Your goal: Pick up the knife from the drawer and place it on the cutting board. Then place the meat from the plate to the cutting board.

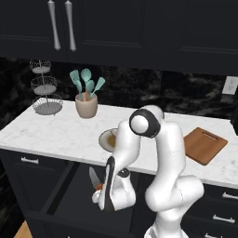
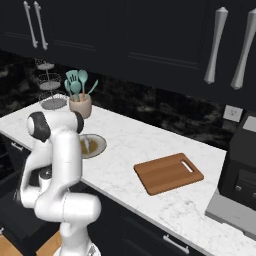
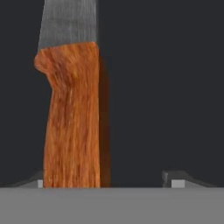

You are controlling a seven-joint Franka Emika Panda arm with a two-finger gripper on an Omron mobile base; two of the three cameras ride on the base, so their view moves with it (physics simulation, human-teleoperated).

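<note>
The knife (image 3: pixel 72 118) lies on the dark grey floor of the open drawer (image 1: pixel 69 195), its orange-brown handle running up the hand view to the grey blade. My gripper (image 3: pixel 107 181) is open just above it; the handle sits between the fingers, close to the left fingertip (image 3: pixel 39 181). In the left base view the gripper (image 1: pixel 100 189) hangs low in the drawer, with the blade of the knife (image 1: pixel 94 176) poking out beside it. The plate (image 2: pixel 95 146) holds a thin pale piece of meat (image 2: pixel 87 145); the arm partly covers the plate (image 1: pixel 106 139). The cutting board (image 1: pixel 204 145) (image 2: pixel 168 173) lies bare.
A beige cup with teal spatulas (image 1: pixel 86 104) and a tiered wire basket (image 1: pixel 46 93) stand at the back left of the counter. A dark appliance (image 2: pixel 242 175) sits at the right end. Black cupboard doors hang overhead.
</note>
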